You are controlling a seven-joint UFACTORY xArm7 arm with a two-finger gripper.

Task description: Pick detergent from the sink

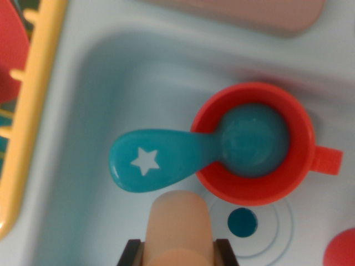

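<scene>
Smooth pale-blue plastic sink with rounded walls and a dark teal drain ringed by concentric grooves. Red glossy cup with a side handle stands in the basin; a teal spoon, white star on its handle, rests with its bowl inside the cup. Detergent, a peach, matte, rounded bottle, sits at the bottom edge, between the dark fingers of the gripper, which appear closed against its sides. Yellow rack at the wrist view's left.
</scene>
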